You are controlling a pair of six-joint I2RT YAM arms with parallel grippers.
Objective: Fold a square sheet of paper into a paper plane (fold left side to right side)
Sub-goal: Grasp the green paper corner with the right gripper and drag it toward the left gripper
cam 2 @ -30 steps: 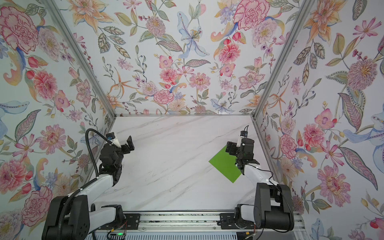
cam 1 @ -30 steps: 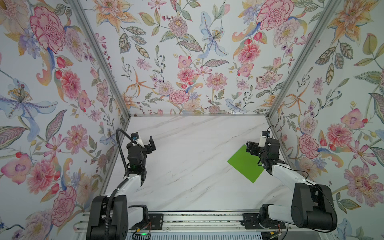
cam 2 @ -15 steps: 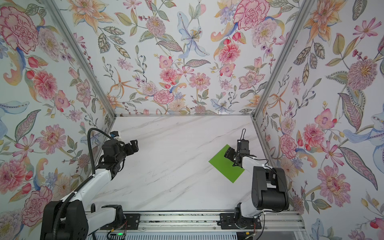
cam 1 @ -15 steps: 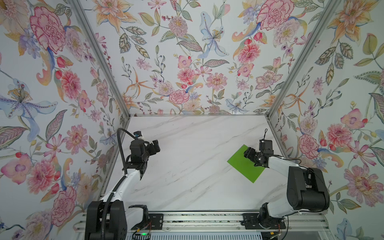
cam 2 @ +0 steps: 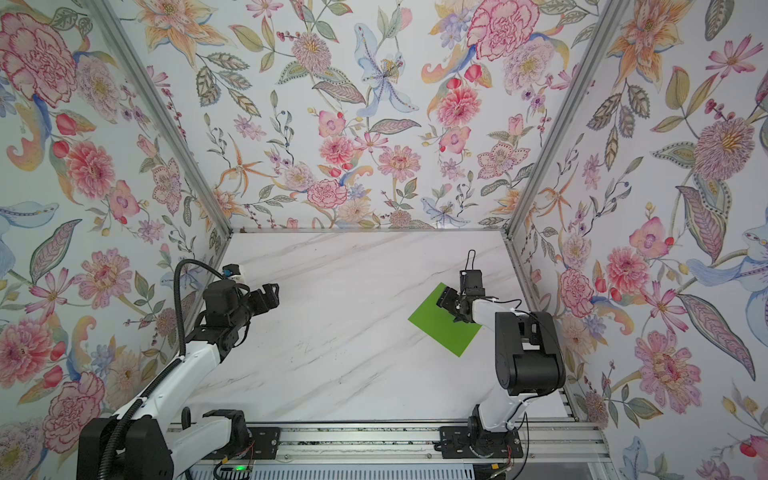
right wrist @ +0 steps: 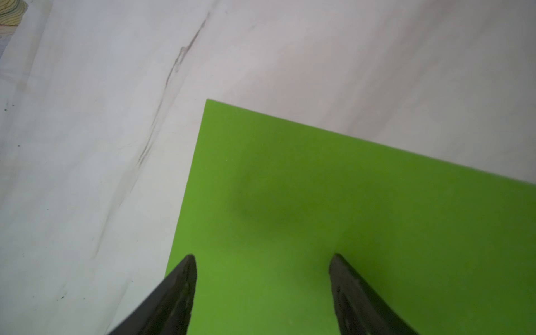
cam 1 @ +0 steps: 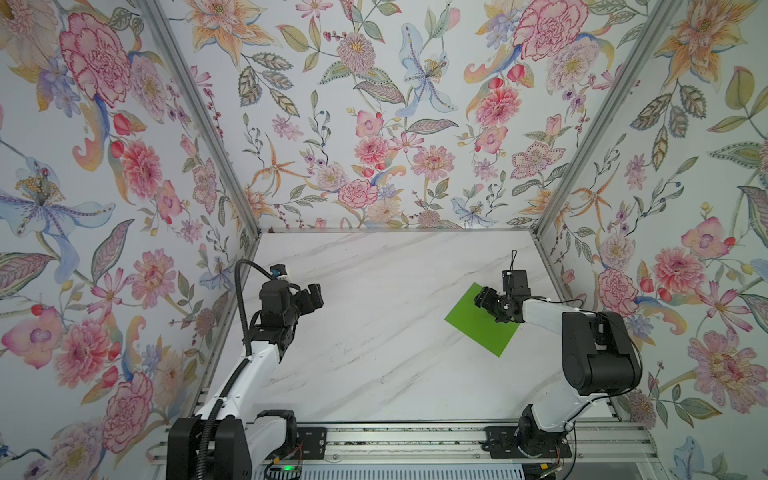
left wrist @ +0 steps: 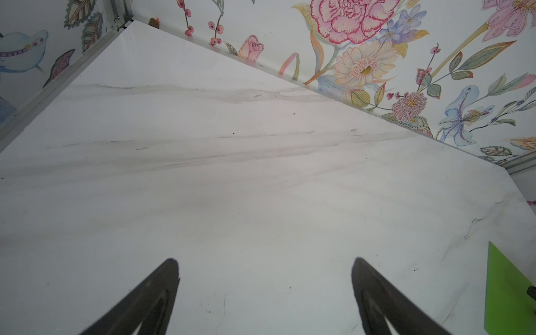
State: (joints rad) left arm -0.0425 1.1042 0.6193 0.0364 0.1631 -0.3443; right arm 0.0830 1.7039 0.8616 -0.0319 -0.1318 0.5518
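Where both top views look down on the white marbled surface (cam 1: pixel 374 365), the sheet (cam 1: pixel 473 328) lies flat on the right side, near the right wall, turned diamond-wise w/ one corner toward the back. It's bright green, plain, no fold visible. The right gripper (cam 1: pixel 485 305) sits over the sheet's back-right part, pointing toward the middle, jaws apart, nothing btwn them. Can't tell from up here whether the tips touch the paper. The left gripper (cam 1: pixel 316 296) is over on the left, above the surface, well apart from the sheet, jaws apart & empty. Floral walls (cam 1: pixel 374 124) close in the left, back & right. Same layout throughout: sheet (cam 2: pixel 440 328), right gripper (cam 2: pixel 448 303) over it, left gripper (cam 2: pixel 272 293) far off.

Left wrist view: left gripper (left wrist: pixel 265 261) w/ jaws spread wide, only bare surface (left wrist: pixel 261 174) btwn & ahead of them. A strip of the sheet (left wrist: pixel 507 290) shows at the frame edge, off to one side of the jaws, not touched. The back wall meets the surface further on.

Right wrist view: right gripper (right wrist: pixel 263 256) w/ jaws apart, both tips over the sheet (right wrist: pixel 348 217), one tip just inside the paper's edge. A sheet corner lies ahead of the tips, bare surface (right wrist: pixel 87 145) beyond & beside it. Soft shadow on the paper just ahead of the jaws. Paper looks flat; contact w/ the tips unclear.
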